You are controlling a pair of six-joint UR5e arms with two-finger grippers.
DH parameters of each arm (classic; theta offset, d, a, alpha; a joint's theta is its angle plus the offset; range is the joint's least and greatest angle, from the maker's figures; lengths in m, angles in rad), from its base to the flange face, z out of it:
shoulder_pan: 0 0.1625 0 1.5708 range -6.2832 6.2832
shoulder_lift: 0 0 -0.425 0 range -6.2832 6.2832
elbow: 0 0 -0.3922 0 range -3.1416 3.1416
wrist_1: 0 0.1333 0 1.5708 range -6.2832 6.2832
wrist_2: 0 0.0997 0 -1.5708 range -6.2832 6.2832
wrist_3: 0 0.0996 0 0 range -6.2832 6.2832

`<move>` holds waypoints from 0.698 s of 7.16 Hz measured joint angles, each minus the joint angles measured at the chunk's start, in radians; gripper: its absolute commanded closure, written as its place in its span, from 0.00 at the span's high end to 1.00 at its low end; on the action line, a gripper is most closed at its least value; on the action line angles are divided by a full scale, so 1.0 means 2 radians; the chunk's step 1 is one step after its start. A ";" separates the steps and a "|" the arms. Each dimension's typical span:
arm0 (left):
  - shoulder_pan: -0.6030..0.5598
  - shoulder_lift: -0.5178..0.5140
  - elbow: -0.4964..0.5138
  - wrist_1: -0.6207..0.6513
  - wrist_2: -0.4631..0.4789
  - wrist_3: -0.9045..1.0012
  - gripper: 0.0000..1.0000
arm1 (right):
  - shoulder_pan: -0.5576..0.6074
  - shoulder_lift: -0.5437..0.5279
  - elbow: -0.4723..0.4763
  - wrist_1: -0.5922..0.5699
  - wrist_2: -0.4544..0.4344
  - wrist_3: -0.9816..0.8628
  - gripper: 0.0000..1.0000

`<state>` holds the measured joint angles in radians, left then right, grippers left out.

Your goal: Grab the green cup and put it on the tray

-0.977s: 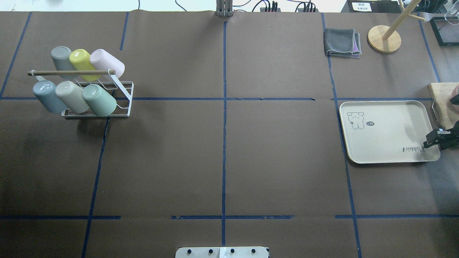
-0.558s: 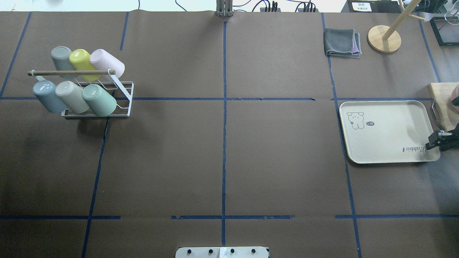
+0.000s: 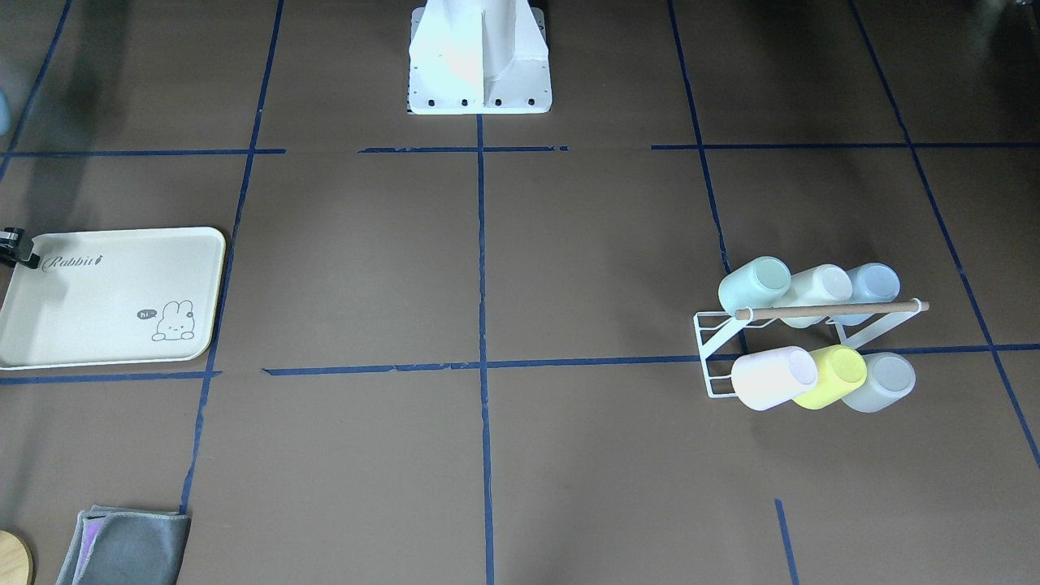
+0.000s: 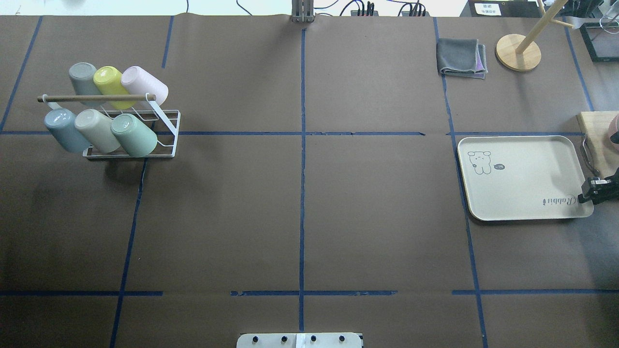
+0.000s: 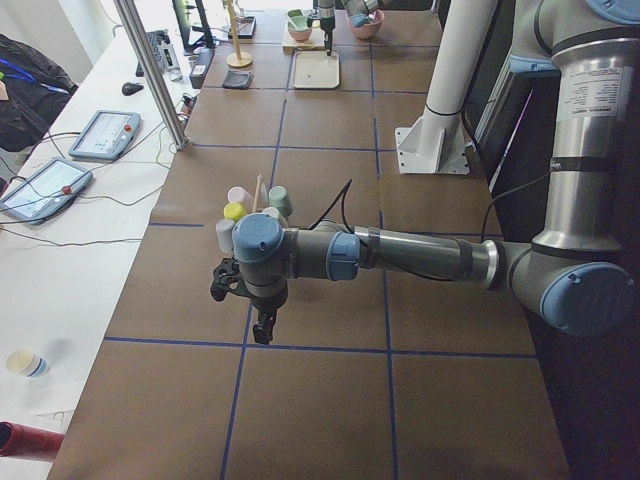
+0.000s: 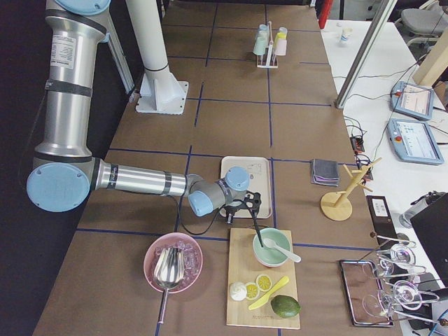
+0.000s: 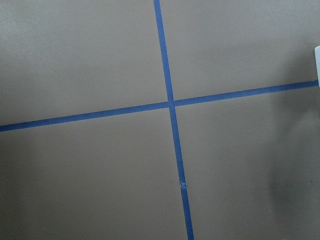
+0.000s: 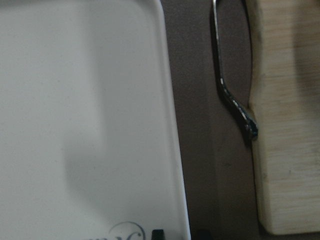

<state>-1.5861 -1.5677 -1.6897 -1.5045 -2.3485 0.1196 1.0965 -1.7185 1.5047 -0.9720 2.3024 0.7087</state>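
The green cup (image 4: pixel 134 135) lies tilted on the white wire rack (image 4: pixel 167 140), at the right end of its near row; it also shows in the front-facing view (image 3: pixel 754 284). The cream tray (image 4: pixel 527 169) with the bunny print lies at the table's right and is bare. My right gripper (image 4: pixel 582 196) hovers low at the tray's right rim; its fingertips (image 8: pixel 158 233) stand a little apart over the rim (image 8: pixel 172 150), holding nothing. My left gripper (image 5: pixel 258 322) shows only in the exterior left view, near the rack; I cannot tell if it is open or shut.
Other cups fill the rack, among them a yellow one (image 4: pixel 110 81) and a blue one (image 4: pixel 62 126). A grey cloth (image 4: pixel 461 58) and a wooden stand (image 4: pixel 518 52) sit at the back right. A cutting board (image 4: pixel 599 140) with a metal handle (image 8: pixel 227 90) lies right of the tray.
My right gripper has barely moved and is still at the tray's right rim. Cups, rack and tray have not moved.
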 measured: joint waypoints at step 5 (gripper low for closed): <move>0.000 -0.001 0.000 0.001 0.000 -0.001 1.00 | 0.011 -0.006 0.007 0.057 0.003 0.001 0.00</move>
<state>-1.5861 -1.5701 -1.6904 -1.5030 -2.3485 0.1182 1.1194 -1.7307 1.5194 -0.8582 2.3081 0.7099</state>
